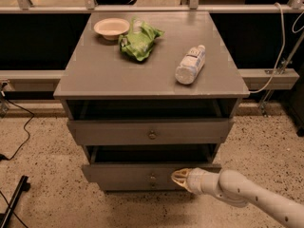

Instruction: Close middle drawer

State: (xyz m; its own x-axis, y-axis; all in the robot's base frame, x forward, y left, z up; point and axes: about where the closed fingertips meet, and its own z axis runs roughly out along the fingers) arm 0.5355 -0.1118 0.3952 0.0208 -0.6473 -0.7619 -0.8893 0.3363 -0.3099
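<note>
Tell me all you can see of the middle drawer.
The middle drawer is grey and wood-looking, with a plain low front and a small dark round centre knob. It stands pulled out beyond the top drawer above; its inside is in shadow. The gripper is at its front, right of the knob, seemingly touching it.

The grey cabinet top point(104, 75) carries three things. A shallow cream bowl point(111, 27) sits at the back left, with a crumpled green snack bag point(140, 42) just beside it. A clear plastic bottle point(191, 64) lies on its side toward the right, apart from the bag. Lower down, the gripper point(179, 178) is at the front of the middle drawer point(123, 175), right of centre.
</note>
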